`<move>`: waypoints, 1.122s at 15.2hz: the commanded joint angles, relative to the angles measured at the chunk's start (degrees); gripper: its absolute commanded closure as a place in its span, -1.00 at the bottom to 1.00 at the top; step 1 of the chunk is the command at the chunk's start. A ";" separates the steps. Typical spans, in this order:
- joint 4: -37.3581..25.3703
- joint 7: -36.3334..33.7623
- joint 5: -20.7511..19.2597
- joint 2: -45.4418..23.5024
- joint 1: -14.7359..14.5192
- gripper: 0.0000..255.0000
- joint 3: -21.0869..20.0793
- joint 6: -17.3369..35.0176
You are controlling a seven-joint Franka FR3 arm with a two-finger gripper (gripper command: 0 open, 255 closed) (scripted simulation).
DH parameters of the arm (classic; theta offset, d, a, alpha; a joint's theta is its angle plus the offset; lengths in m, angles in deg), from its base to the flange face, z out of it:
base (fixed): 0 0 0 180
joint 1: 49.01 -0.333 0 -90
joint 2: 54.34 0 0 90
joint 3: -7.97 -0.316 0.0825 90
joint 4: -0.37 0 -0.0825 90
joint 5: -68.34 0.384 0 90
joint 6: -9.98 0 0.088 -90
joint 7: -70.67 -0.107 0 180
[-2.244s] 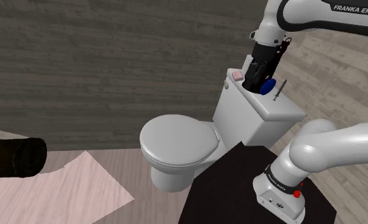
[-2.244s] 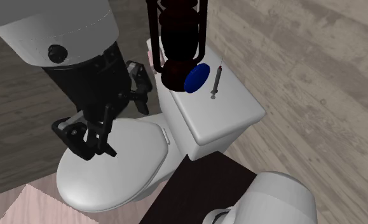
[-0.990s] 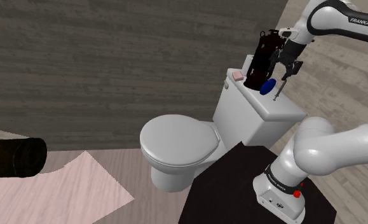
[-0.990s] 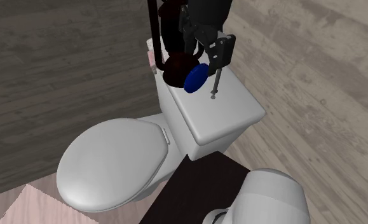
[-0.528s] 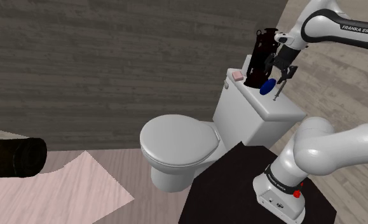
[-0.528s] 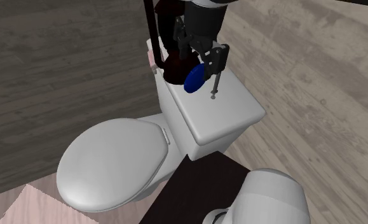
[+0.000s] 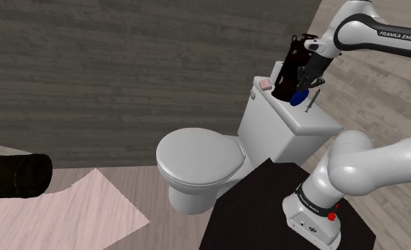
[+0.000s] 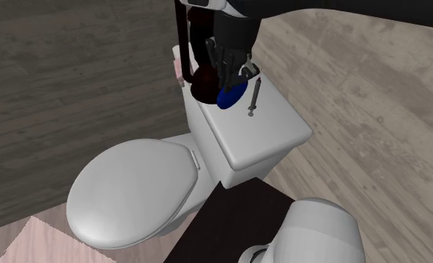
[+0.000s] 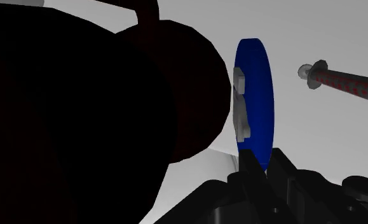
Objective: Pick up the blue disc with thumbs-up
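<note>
Bathroom with grey plank wall [image 7: 125,71] and pale wood floor [image 8: 372,112]; white toilet-tank lid [image 8: 267,128] as surface. On it, flat blue round disc [image 9: 255,95] standing on edge against a glossy dark-maroon bulbous object [image 9: 182,95], half hidden in the second exterior view behind the black tool [image 9: 258,167]. Clenched on the disc's near rim. Raised grey emblem on its face, shape hard to make out.

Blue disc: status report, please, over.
Gripper down at blue disc. Disc on edge on tank lid. Dark red object crowds one side.
</note>
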 commanded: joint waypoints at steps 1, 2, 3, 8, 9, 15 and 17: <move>0.42 0.03 -0.05 -0.81 -1.06 1.00 -0.36 -0.15; 0.47 -0.07 -0.01 -0.91 -1.14 1.00 -0.38 -0.01; 0.63 -0.07 -0.05 -0.67 -0.99 1.00 -0.46 -0.11; -2.84 0.70 0.99 -1.68 -1.41 1.00 -1.16 -2.49; -3.62 0.77 1.24 -1.79 -1.53 1.00 -1.43 -3.17; -8.49 1.24 2.69 -2.79 -2.16 1.00 -2.89 -7.15; -10.20 1.41 3.14 -3.21 -2.39 1.00 -3.31 -8.45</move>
